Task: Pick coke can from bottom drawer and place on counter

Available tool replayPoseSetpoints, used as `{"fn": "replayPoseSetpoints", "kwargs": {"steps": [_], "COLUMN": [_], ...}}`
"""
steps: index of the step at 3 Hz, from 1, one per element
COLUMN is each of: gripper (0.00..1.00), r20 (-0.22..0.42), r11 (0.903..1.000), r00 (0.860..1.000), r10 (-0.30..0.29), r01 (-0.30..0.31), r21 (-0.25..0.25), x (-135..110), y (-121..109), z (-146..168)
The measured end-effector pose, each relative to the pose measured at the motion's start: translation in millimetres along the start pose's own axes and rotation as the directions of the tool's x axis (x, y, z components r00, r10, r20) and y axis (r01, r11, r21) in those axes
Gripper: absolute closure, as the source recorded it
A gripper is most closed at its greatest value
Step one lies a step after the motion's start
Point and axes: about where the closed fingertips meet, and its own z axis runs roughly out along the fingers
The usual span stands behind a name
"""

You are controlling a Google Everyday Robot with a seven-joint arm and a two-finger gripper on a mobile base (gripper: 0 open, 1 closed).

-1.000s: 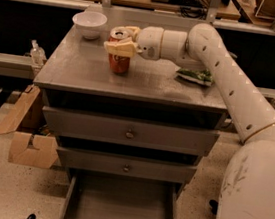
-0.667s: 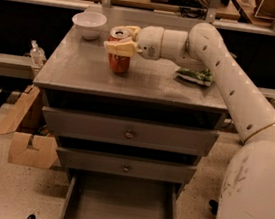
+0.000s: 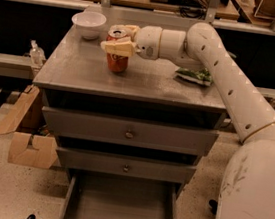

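The coke can point(image 3: 117, 61), red-orange with a silver lid, stands upright on the grey counter point(image 3: 146, 82), left of its middle. My gripper point(image 3: 114, 37) reaches in from the right at the can's top. One finger point(image 3: 118, 47) lies across the can's front and the other point(image 3: 130, 29) sits behind its lid, and the gripper is opening to release the can. The bottom drawer point(image 3: 119, 207) is pulled open at the bottom of the view, and its flat floor is bare.
A white bowl point(image 3: 89, 23) sits at the counter's back left. A green chip bag point(image 3: 195, 76) lies on the right under my arm. Two closed drawer fronts point(image 3: 129, 132) are above the open drawer. A cardboard box point(image 3: 29, 147) stands on the floor at left.
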Motion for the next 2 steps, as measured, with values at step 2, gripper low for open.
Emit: {"fn": "replayPoseSetpoints", "kwargs": {"steps": [2], "gripper": [0.0], "r20": [0.001], "r11": [1.0], "r00": [1.0], "r10": [0.0], "r01": [0.0], "r21": [-0.005], "x": [-0.2], "y": [1.5], "z": [3.4]}}
